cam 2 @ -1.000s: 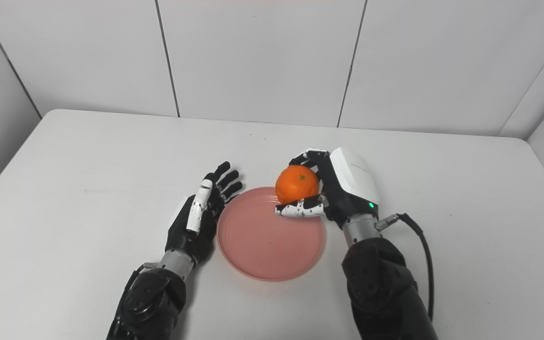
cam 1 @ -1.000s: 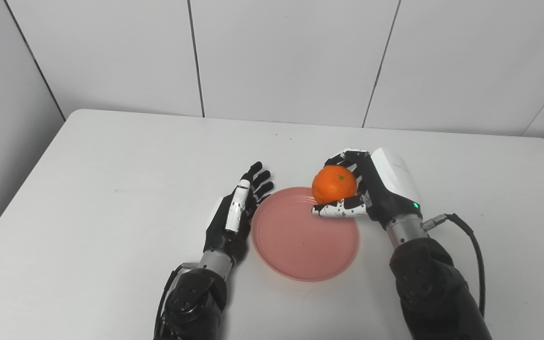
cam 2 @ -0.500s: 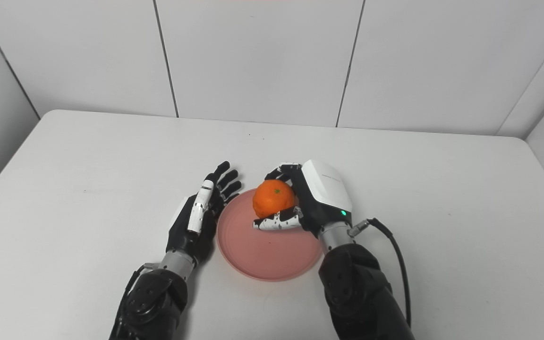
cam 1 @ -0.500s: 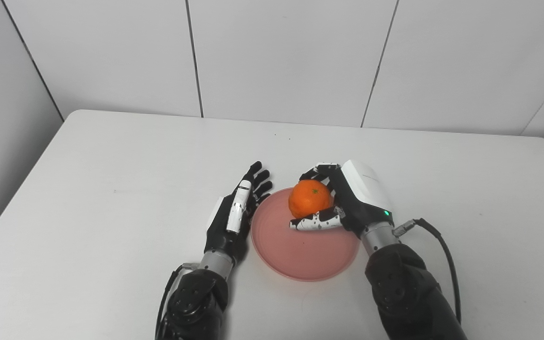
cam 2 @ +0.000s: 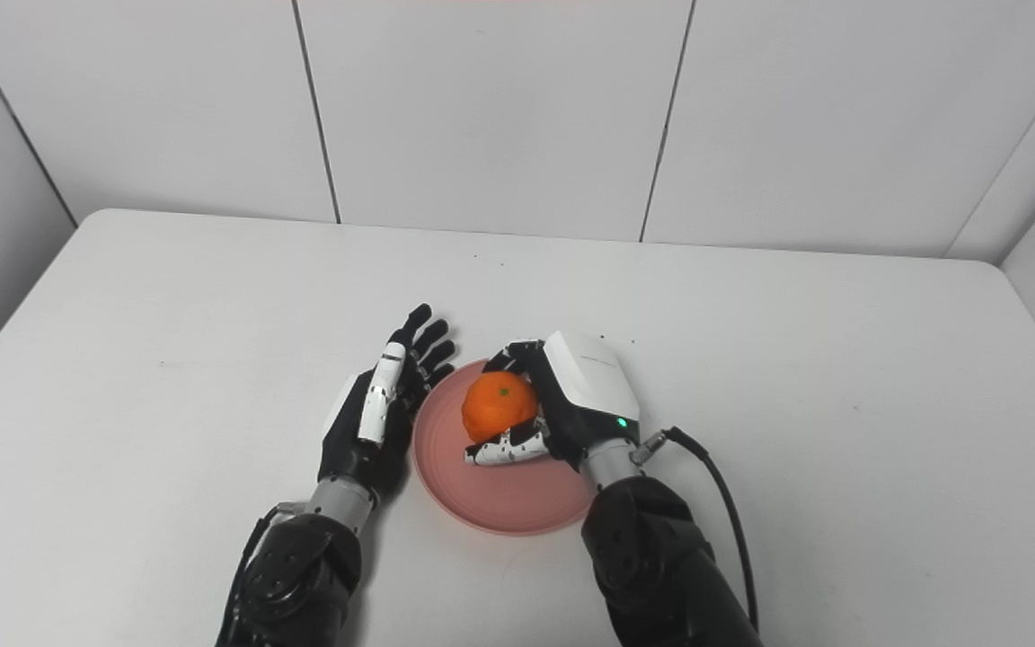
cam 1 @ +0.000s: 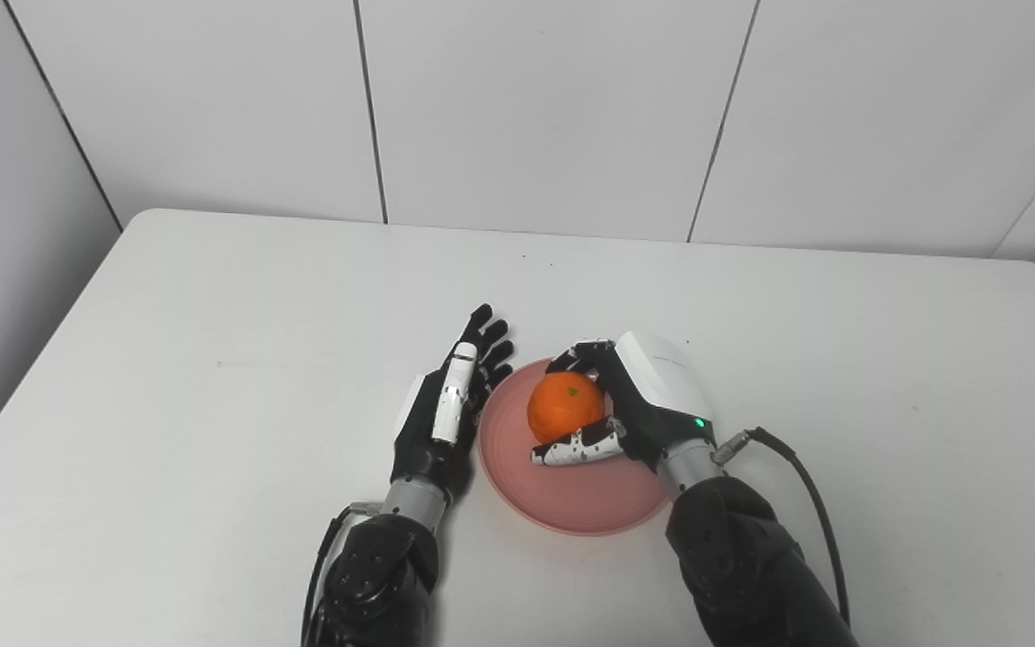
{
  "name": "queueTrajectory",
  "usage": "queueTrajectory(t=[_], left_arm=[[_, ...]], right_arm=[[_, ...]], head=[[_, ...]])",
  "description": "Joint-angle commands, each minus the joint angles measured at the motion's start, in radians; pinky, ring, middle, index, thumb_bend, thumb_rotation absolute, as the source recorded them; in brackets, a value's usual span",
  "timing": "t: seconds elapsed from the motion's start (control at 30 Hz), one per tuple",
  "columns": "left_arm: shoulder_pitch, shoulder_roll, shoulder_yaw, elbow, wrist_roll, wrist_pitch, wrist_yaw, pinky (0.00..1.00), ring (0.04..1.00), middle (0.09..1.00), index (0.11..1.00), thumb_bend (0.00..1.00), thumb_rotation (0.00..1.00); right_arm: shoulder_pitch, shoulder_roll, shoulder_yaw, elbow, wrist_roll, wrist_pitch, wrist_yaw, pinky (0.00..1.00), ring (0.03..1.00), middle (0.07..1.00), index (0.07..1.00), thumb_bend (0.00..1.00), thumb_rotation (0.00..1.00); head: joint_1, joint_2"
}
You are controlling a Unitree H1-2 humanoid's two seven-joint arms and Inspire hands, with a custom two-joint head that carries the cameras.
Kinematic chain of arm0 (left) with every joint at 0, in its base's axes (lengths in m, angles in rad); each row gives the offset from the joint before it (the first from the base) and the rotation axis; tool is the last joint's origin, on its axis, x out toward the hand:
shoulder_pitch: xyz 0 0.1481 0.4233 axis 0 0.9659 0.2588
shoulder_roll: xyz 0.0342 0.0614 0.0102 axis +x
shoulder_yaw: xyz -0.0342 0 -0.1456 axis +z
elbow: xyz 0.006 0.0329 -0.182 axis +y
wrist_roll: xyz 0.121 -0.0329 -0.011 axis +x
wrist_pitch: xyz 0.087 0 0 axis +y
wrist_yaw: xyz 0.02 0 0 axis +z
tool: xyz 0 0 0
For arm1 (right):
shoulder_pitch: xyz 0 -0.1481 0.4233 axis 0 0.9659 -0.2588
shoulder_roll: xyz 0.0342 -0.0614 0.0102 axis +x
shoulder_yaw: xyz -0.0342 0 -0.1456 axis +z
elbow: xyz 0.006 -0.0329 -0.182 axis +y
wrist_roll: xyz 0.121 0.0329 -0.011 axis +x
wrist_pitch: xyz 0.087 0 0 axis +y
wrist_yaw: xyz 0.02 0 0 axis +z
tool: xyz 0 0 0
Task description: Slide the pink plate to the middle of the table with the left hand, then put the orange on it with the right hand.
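Note:
The pink plate lies near the middle of the white table, toward its front. My right hand is over the plate, shut on the orange, with fingers behind the fruit and the thumb under its front. The orange is low over the plate's middle; I cannot tell whether it touches. My left hand rests open beside the plate's left rim, fingers stretched out toward the back and holding nothing.
The white table runs to a white panelled wall at the back. A black cable loops from my right wrist over the table at the plate's right.
My right hand has carried the orange left and down, from above the plate's far right rim to low over its middle. The left hand and the plate have stayed put.

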Motion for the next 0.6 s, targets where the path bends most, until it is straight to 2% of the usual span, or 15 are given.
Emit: queueTrajectory(t=[0.0,0.17,0.3,0.57], left_arm=[[0.013,-0.008,0.005,0.016,0.017,0.010,0.018,0.94,0.948,0.958,0.952,0.38,1.00],[0.012,-0.007,0.007,0.017,0.013,0.008,0.018,0.94,0.946,0.957,0.952,0.37,1.00],[0.012,-0.008,0.009,0.014,0.013,0.014,0.020,0.93,0.941,0.954,0.947,0.37,1.00],[0.013,-0.007,0.014,0.022,0.008,-0.008,0.015,0.93,0.934,0.947,0.942,0.38,1.00]], right_arm=[[-0.032,0.004,-0.002,-0.003,-0.010,-0.052,-0.042,0.18,0.255,0.355,0.490,0.51,0.13],[-0.029,0.002,0.005,0.019,-0.010,-0.061,-0.061,0.13,0.196,0.296,0.490,0.52,0.13],[-0.025,-0.002,0.007,0.030,-0.012,-0.070,-0.075,0.15,0.237,0.336,0.490,0.52,0.13],[-0.017,-0.005,0.004,0.040,-0.008,-0.078,-0.094,0.15,0.230,0.330,0.490,0.52,0.13]], head=[[0.000,0.001],[-0.005,0.004],[-0.006,0.005],[-0.011,0.005]])
